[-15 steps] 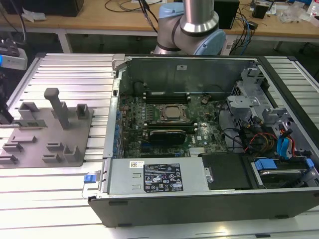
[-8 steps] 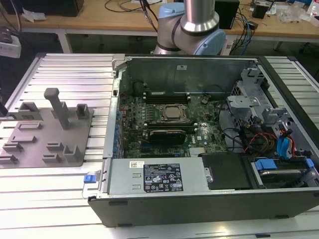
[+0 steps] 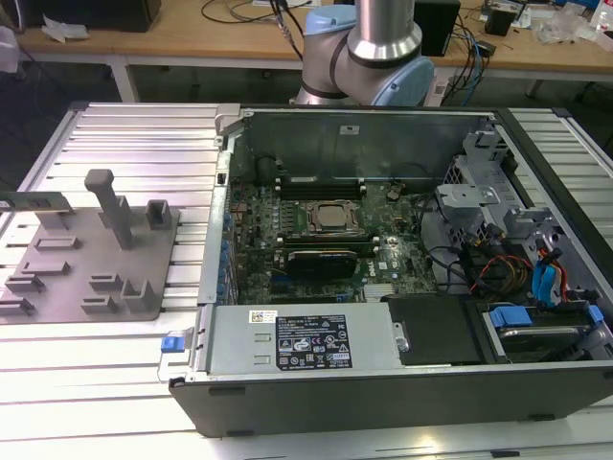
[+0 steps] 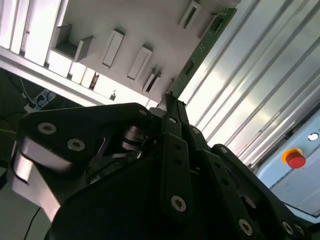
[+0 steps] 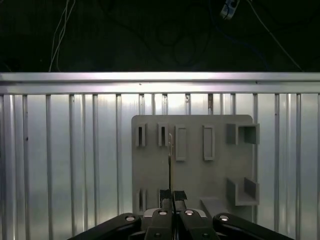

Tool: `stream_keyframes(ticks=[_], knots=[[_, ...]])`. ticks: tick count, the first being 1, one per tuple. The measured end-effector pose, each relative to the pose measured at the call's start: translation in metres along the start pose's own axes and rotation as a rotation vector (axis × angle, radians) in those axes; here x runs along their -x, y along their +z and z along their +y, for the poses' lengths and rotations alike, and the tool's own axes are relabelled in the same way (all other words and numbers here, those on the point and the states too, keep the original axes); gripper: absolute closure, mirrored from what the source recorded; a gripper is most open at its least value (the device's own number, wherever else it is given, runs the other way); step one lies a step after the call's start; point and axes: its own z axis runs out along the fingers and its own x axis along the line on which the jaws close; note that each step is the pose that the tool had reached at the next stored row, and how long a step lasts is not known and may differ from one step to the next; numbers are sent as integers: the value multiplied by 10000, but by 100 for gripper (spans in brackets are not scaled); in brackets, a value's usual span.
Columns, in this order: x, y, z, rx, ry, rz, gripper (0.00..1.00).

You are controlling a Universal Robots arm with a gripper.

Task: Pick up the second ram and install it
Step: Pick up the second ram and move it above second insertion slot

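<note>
Second ram (image 3: pixel 34 201): held in gripper at exterior view's left, well apart from open case (image 3: pixel 383 402), above grey plate (image 3: pixel 77 254). In both wrist views we see gripper (image 5: pixel 173 194) above ram, fingers closed on it.

Behind the computer case (image 3: pixel 383 398), the arm (image 3: pixel 383 24) is a silver tube with pale-blue joint caps; the black gripper (image 5: pixel 173 196) links carry silver screws.

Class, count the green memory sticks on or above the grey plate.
1. The memory stick is held in the gripper above the grey plate, at the exterior view's left edge. That edge cuts the plate off, so another could be hidden.
</note>
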Motion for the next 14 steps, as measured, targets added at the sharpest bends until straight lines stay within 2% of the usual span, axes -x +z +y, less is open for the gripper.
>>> stream_keyframes(ticks=[7,12,13,14], knots=[[6,-327,0,-60,-1,0,91],[11,-638,-1,-106,-2,-1,91],[12,-678,0,-112,-2,-1,91],[12,-680,-1,-113,-1,-2,91]])
